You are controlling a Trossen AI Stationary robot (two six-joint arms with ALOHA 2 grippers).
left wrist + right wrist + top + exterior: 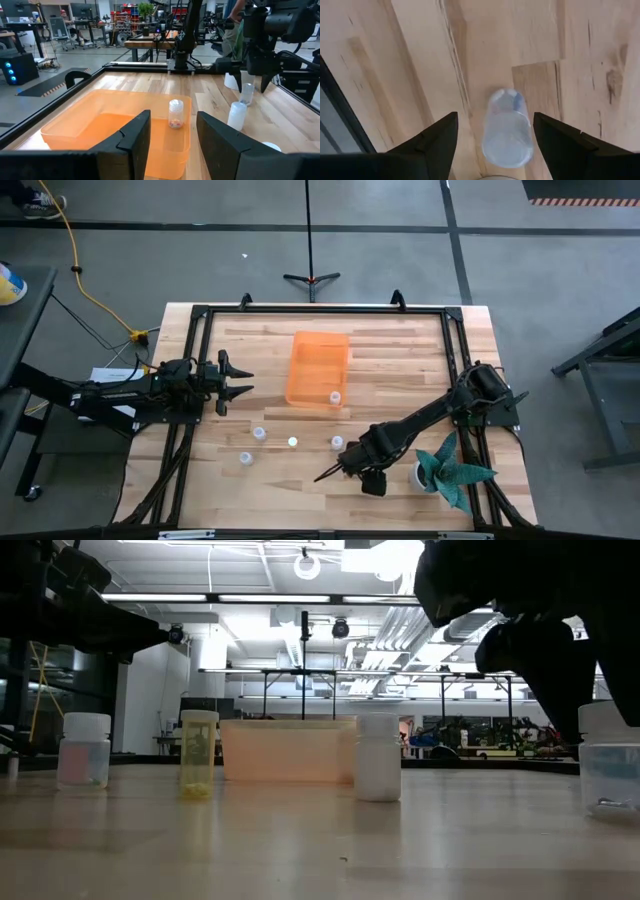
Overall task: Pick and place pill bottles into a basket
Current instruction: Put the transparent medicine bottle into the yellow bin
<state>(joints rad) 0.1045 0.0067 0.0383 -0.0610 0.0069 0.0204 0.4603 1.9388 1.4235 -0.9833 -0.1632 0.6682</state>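
Note:
The orange basket [318, 368] lies at the table's middle, toward the far side. One small white-capped pill bottle [334, 396] stands inside its near right corner and also shows in the left wrist view [175, 114]. Several more bottles stand on the wood nearer than the basket: [259, 433], [245, 458], [293, 442], [338, 443]. My right gripper [342, 458] is open and points down over the rightmost bottle [507, 127]. Its fingers stand on either side of that bottle without touching it. My left gripper [245, 381] is open and empty, left of the basket [115, 130].
A white pot with a teal plant [445, 470] stands at the near right, close on the near side of my right arm. A black frame [200, 315] runs round the table. Bare wood lies between the bottles and the near edge.

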